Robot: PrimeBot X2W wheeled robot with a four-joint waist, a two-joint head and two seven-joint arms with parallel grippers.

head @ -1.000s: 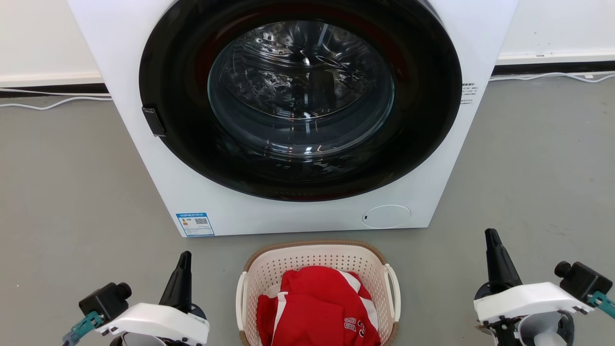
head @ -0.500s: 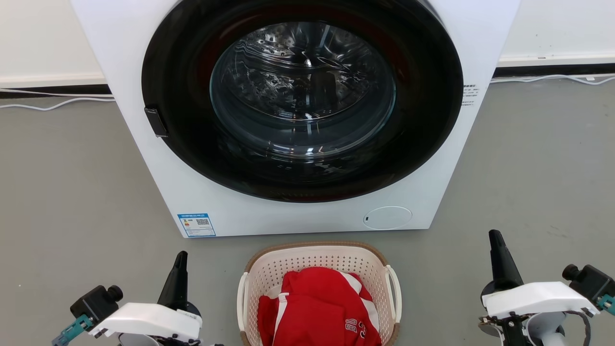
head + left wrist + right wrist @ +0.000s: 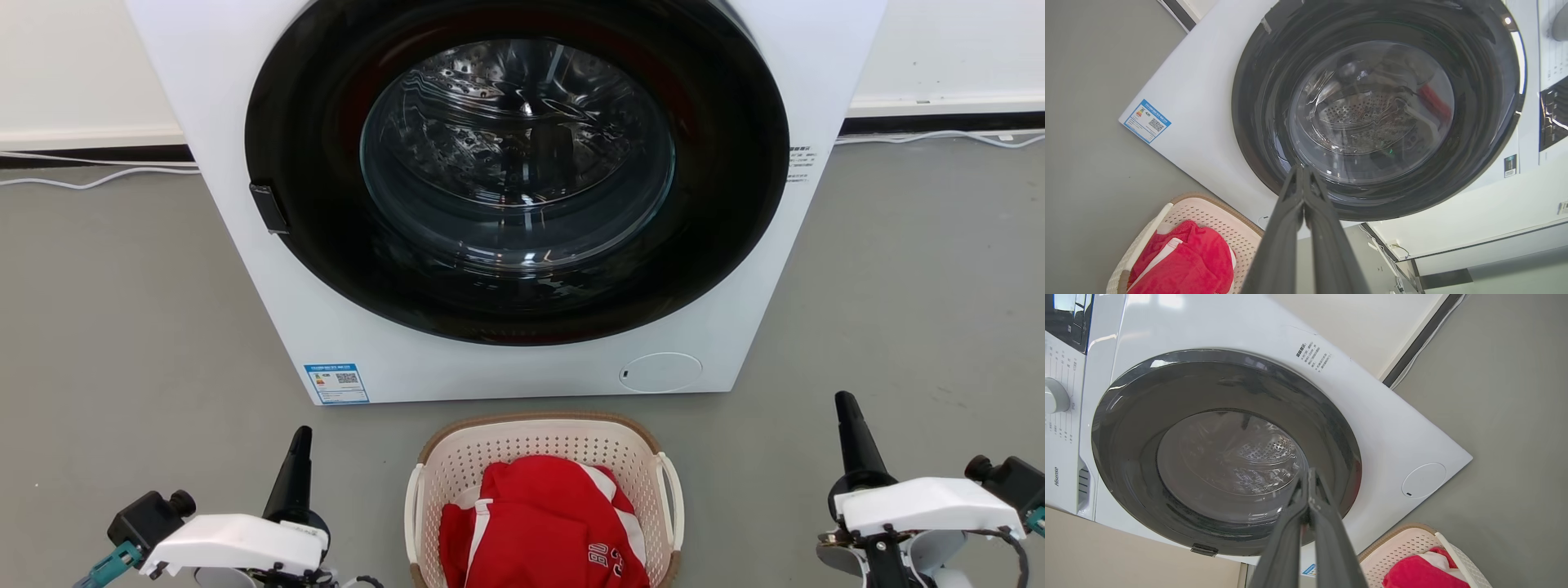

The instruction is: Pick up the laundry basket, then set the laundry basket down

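Observation:
The laundry basket (image 3: 457, 465) stands on the grey floor just in front of the washing machine, cream-white and perforated with a brown rim and white loop handles, holding a red and white garment (image 3: 543, 527). In the wrist views the basket (image 3: 1208, 212) sits at the lower left and the basket (image 3: 1392, 551) at the lower right. My left gripper (image 3: 300, 437) is shut and empty, left of the basket and well apart from it. Right of the basket, my right gripper (image 3: 845, 404) is also shut and empty, farther away. In each wrist view the fingertips meet: left gripper (image 3: 1302, 171), right gripper (image 3: 1310, 473).
A white front-loading washing machine (image 3: 343, 343) with a large dark round door (image 3: 518, 171) stands close behind the basket. White cables (image 3: 90, 175) run along the wall base on both sides. Grey floor (image 3: 122, 327) spreads left and right of the machine.
Both grippers have turned a little, almost on the spot. The basket has stayed put.

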